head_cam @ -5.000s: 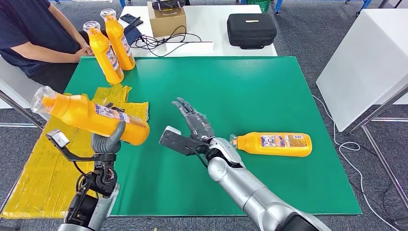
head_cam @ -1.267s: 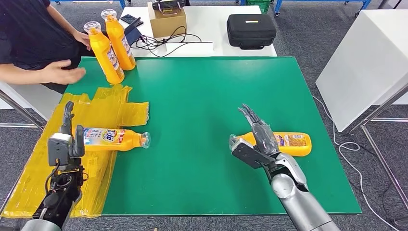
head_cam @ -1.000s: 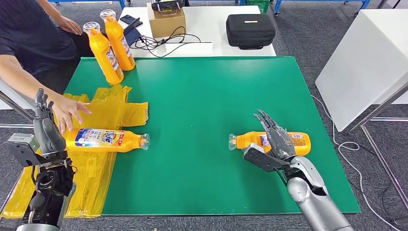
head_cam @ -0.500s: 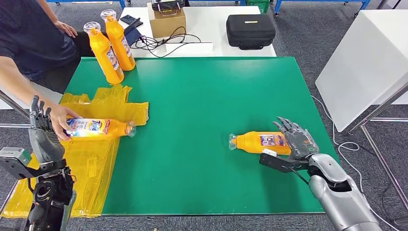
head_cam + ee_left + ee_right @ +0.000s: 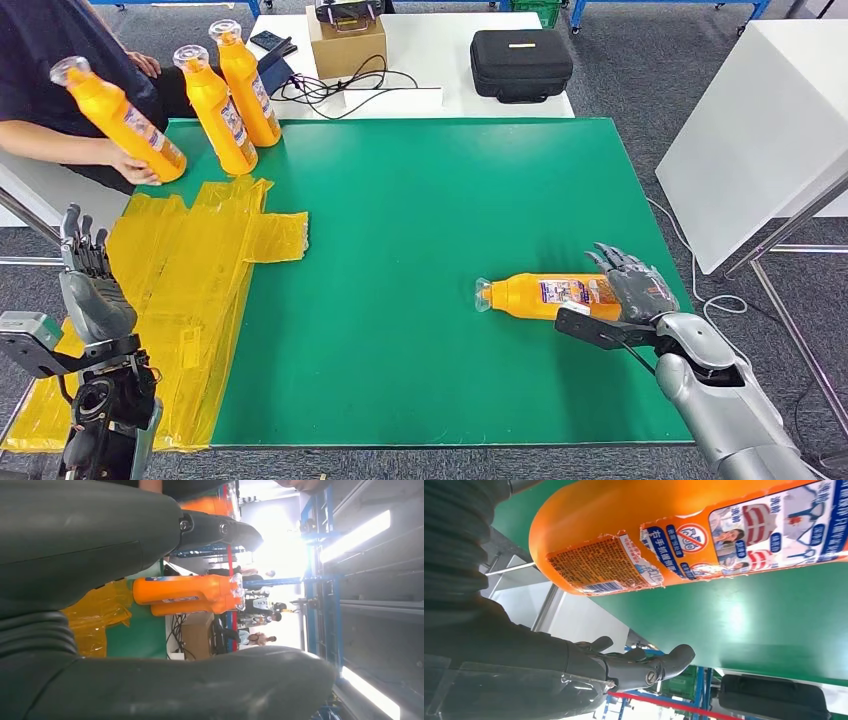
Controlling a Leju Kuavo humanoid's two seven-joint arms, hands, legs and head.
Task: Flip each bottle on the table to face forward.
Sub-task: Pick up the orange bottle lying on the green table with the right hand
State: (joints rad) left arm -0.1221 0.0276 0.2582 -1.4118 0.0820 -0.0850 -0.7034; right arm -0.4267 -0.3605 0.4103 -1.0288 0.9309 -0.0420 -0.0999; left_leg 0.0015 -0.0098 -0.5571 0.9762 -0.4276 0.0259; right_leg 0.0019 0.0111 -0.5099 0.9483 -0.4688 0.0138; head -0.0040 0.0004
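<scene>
From the head view, the action has shifted to the right side. The right hand (image 5: 628,291) has slid out to the far end of the lying bottle (image 5: 548,297), away from its cap, and now sits at its base with fingers spread and nothing gripped; earlier it hovered over the bottle's middle. That bottle lies on its side on the green mat (image 5: 430,200), cap pointing toward the yellow sheet (image 5: 190,290), printed label showing upward. On the other side, the bottle that lay on the yellow sheet is gone from it: a person's hand (image 5: 128,165) now stands that lifted bottle (image 5: 118,118) tilted at the mat's far corner, beside the two upright bottles (image 5: 228,95). The left hand (image 5: 88,285) is raised beside the yellow sheet, fingers straight up and apart, holding nothing.

The left wrist view shows that hand's thumb and fingers apart with nothing between them, orange bottles beyond.

In the right wrist view, the lying bottle's label with barcode faces the camera, and the dark fingers (image 5: 639,667) curl loosely clear of it, not touching.

By my reading, the left side's bottle is dealt with, and the lying bottle is the one left to flip; a grasp has not yet closed.
</scene>
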